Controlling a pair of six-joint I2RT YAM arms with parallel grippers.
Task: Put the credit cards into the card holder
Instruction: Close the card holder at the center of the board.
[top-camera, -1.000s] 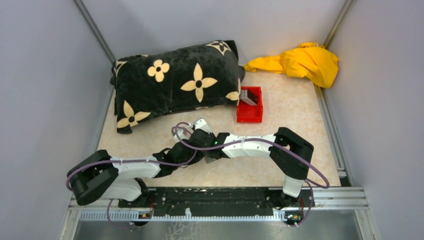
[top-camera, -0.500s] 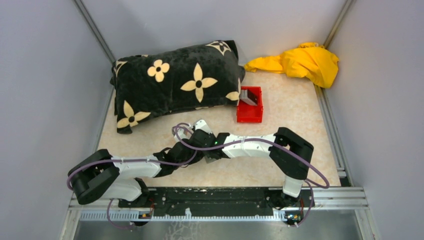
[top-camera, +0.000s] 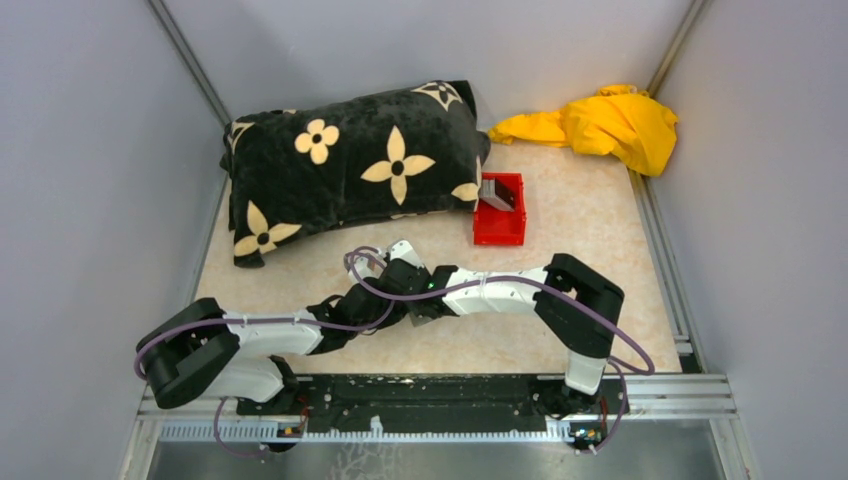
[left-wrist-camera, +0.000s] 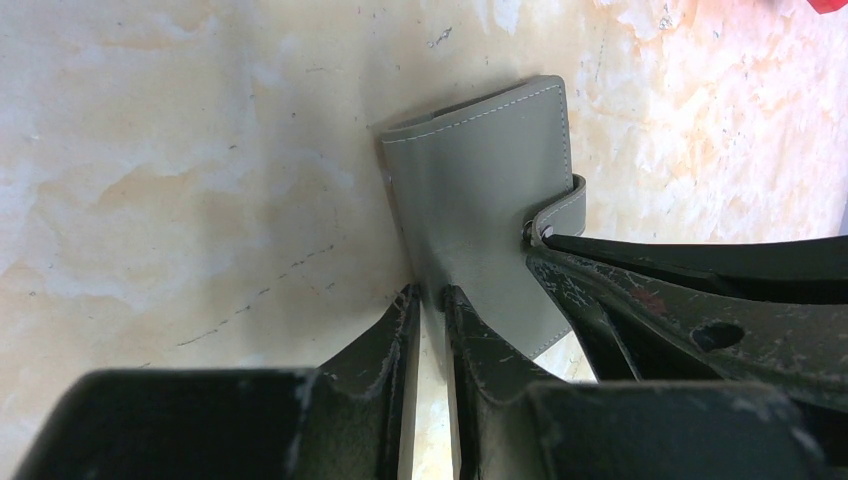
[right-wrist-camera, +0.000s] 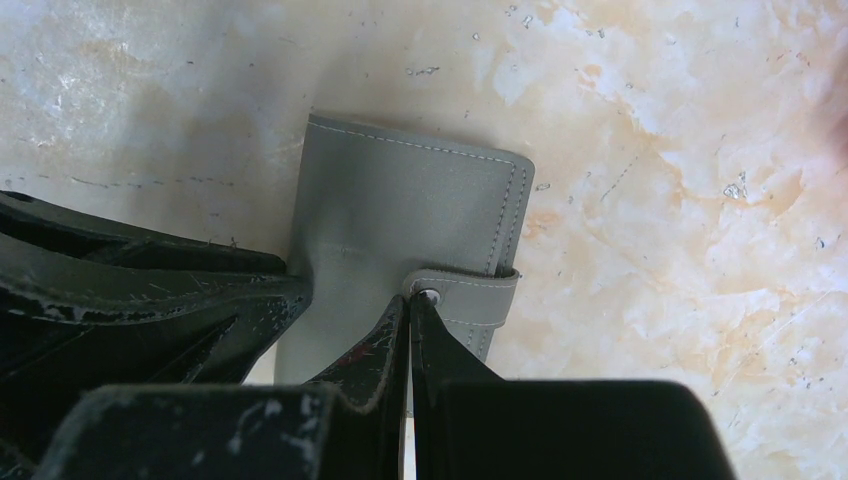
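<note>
Overhead: credit cards (top-camera: 497, 196) are leaning inside red bin (top-camera: 500, 235), right of centre; both arms are meeting at lower centre | Left wrist: left gripper (left-wrist-camera: 430, 305) is clamping grey card holder (left-wrist-camera: 480, 200) by its left edge, mid-frame | Right wrist: right gripper (right-wrist-camera: 410, 325) is sitting fully closed, tips touching holder's strap (right-wrist-camera: 470, 285), lower centre.

From my fingers (left-wrist-camera: 380, 350), pillow (top-camera: 350, 165) blocks eleven o'clock, bin (top-camera: 499, 232) one; bench (top-camera: 590, 215) lies open toward two.

A lab robot cell: grey panel walls (top-camera: 90, 150), aluminium rails (top-camera: 680, 400).
</note>
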